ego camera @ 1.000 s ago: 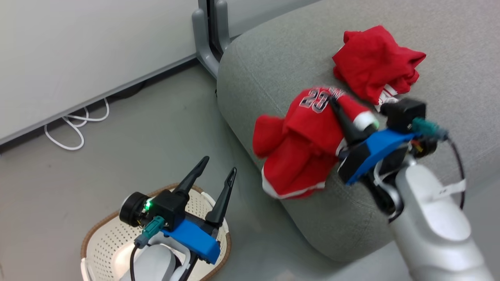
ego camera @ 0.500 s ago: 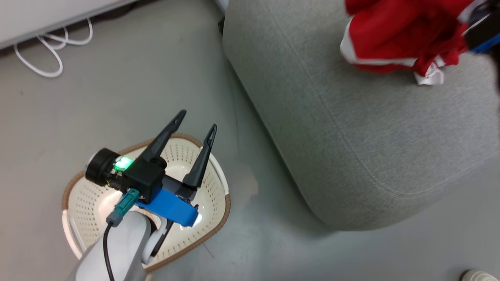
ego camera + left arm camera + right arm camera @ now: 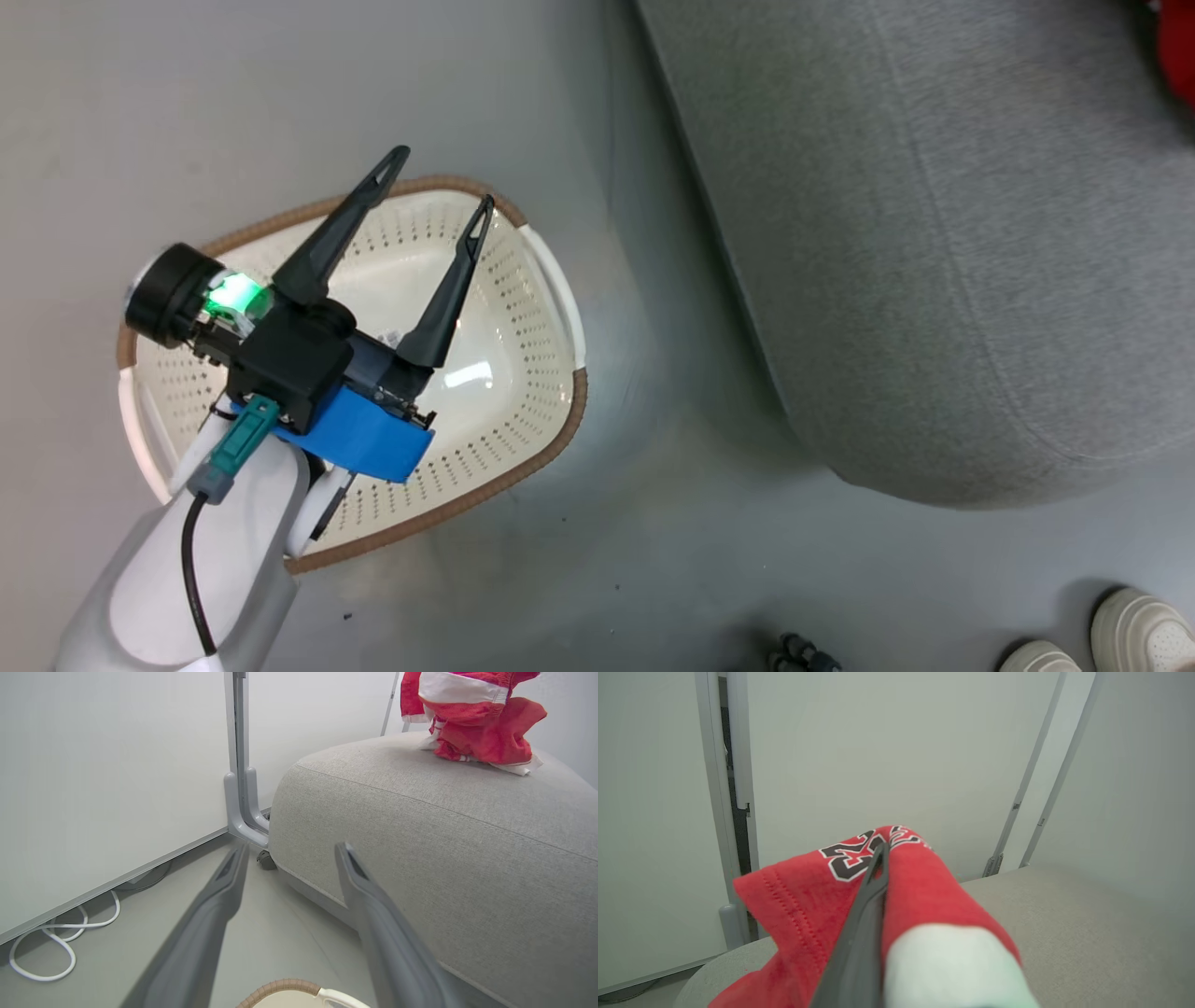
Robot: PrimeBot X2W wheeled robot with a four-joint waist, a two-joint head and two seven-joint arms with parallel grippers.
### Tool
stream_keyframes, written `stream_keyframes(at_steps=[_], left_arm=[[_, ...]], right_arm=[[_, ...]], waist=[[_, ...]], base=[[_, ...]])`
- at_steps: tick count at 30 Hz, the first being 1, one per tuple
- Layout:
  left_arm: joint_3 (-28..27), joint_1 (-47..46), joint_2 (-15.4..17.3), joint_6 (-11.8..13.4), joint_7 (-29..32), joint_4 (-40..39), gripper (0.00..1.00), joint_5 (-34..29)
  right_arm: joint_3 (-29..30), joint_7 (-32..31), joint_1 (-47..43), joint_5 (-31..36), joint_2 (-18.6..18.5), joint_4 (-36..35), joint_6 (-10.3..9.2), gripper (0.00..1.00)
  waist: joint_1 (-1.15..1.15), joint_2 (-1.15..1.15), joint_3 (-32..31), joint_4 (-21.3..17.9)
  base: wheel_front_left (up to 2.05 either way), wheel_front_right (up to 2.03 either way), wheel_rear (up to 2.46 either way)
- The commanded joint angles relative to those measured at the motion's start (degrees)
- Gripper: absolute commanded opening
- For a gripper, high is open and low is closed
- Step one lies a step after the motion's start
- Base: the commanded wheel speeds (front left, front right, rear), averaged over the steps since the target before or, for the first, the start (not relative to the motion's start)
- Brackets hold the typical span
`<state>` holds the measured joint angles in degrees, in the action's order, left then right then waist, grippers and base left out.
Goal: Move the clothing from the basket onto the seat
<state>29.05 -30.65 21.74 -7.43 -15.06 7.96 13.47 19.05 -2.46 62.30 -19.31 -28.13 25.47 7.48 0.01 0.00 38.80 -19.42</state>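
while the left fingers (image 3: 455,280) hung spread wide with nothing between them, they sat right above the basket (image 3: 537,327), tips pointing toward its far rim. basket stood on the grey floor (image 3: 373,75) just beside the sofa (image 3: 934,280), not touching it, glossy white bottom in plain sight. left wrist view had the same fingers apart, brown basket rim low between them. red clothing (image 3: 486,742) with white trim lay bunched on top of the sofa, well apart from the basket, its upper part rising out of the top of that view. right fingers (image 3: 866,914) were closed on the jersey (image 3: 808,896): one dark finger showed, red cloth folded over both sides of it, the "23" print at its tip, white trim band low on the right. other finger was hidden under the cloth. jersey was over the sofa seat; couldn't tell if it touched there. white cable (image 3: 42,952) looped on the floor by the wall. pair of pale shoes (image 3: 1139,625) stood on the floor near the sofa corner.
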Motion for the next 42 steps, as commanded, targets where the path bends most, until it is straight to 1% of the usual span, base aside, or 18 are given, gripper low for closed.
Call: stream_keyframes(at_steps=[1,7,11,14,18,21,22,23,24,33,37,42], left_arm=[[-0.14,-1.06,0.64,-0.07,-0.16,-0.69,1.0,-0.36],[0.38,-1.91,1.58,-0.07,-0.16,-2.32,1.0,-1.42],[0.82,-2.35,1.75,-0.07,-0.16,-2.55,1.0,-1.53],[1.69,-3.07,1.88,-0.07,-0.16,-2.64,1.0,-1.56],[2.07,-3.35,1.96,-0.04,-0.16,-2.52,1.0,-1.31],[2.02,-3.42,2.03,0.21,-0.16,-2.26,1.0,-1.14],[2.06,-3.4,2.07,0.25,-0.17,-2.2,1.0,-1.13],[2.12,-3.4,2.07,0.29,-0.16,-2.14,1.0,-1.11],[2.18,-3.48,1.98,0.29,-0.16,-2.07,1.0,-1.06],[1.86,-2.84,-0.28,0.33,-0.17,-1.41,1.0,-0.29],[1.55,-1.26,-2.31,0.26,-0.16,-0.51,1.0,0.45],[0.4,1.29,-4.74,0.09,-0.17,1.11,1.0,1.21]], right_arm=[[0.84,1.01,-0.94,-0.33,0.34,0.95,0.02,0.0],[3.59,6.0,-4.0,-0.64,2.62,7.09,0.02,0.0],[3.65,8.62,-4.94,-0.4,3.84,11.9,0.02,0.0],[3.73,10.25,-4.83,-0.51,3.97,14.1,0.02,0.0],[2.8,11.23,-4.25,-0.08,4.18,15.75,0.02,0.0],[1.91,10.74,-4.02,0.32,4.43,16.85,0.02,0.0],[1.7,10.77,-3.92,0.74,4.43,17.08,0.02,0.19],[1.61,10.94,-3.65,0.82,4.64,17.26,0.02,0.47],[1.46,11.04,-3.49,1.11,4.82,17.5,0.02,1.0],[-0.98,11.31,-3.41,2.42,4.15,19.63,0.02,1.0],[-2.49,11.42,-5.75,2.73,3.25,20.55,0.02,1.0],[-4.35,10.96,-9.16,2.68,3.05,20.92,0.02,1.0]], waist=[[-0.01,0.0,2.62,1.46],[-0.01,0.0,5.17,1.74],[-0.01,0.0,6.05,1.77],[-0.01,0.0,6.29,1.94],[-0.01,0.0,6.17,1.82],[-0.01,0.0,5.86,1.61],[-0.01,0.0,5.78,1.53],[-0.01,0.0,5.71,1.49],[-0.01,0.0,5.62,1.49],[-0.01,0.0,2.93,2.55],[-0.01,0.0,-0.42,3.65],[-0.01,0.0,-6.07,4.89]], base=[[0.0,0.0,0.0],[0.0,0.0,0.0],[0.0,0.0,0.0],[0.0,0.0,0.0],[0.0,0.0,0.0],[0.0,0.0,0.0],[0.0,0.0,0.0],[0.0,0.0,0.0],[0.0,0.0,0.0],[0.0,0.0,0.0],[0.0,0.0,0.0],[0.0,0.0,0.0]])
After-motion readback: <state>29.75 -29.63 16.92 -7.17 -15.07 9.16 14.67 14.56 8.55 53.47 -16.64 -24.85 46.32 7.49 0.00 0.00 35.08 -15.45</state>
